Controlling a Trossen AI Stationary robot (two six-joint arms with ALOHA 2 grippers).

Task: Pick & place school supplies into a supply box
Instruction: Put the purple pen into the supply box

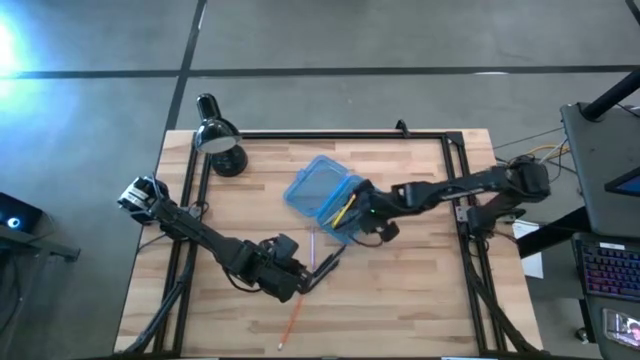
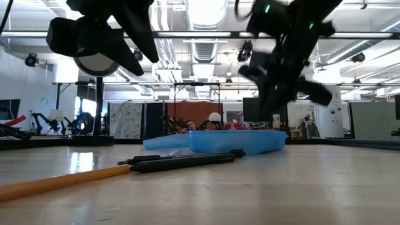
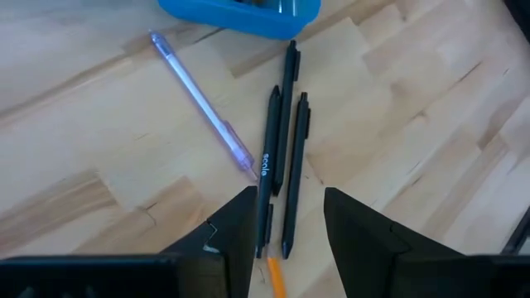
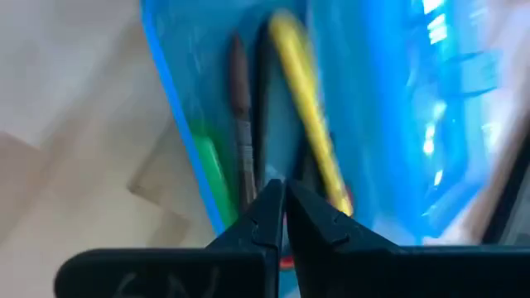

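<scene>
Cataloguing for you, item by item:

1. Supply box (image 1: 318, 190) – blue, translucent, lid open, mid-table. Lid stands open so items can drop in from above. Inside, per right wrist view: yellow pen (image 4: 308, 108), green pen (image 4: 207, 170), a dark one btw them.

2. Right gripper (image 1: 362, 208) – at the box's edge, just over its contents; fingers pressed together, nothing seen btw them. Yellow pen lies just ahead of the tips, inside the box. Likely judgement: drop made, arm free.

3. Left gripper (image 3: 287, 217) – fingers apart, empty, hovering well above the black pens (image 3: 279, 157). You're lined up lengthwise w/ them, prob. so the fingers can straddle one shaft; their lower ends show btw the fingers.

4. Purple pencil (image 3: 203, 103) – on the table beside the black pens, angled toward the box, clear of the left gripper.

5. Orange pencil (image 1: 292, 324) – nearest the table's front edge, apart from both grippers.

6. Desk lamp (image 1: 220, 140) – back-left corner, not yours to move.
</scene>
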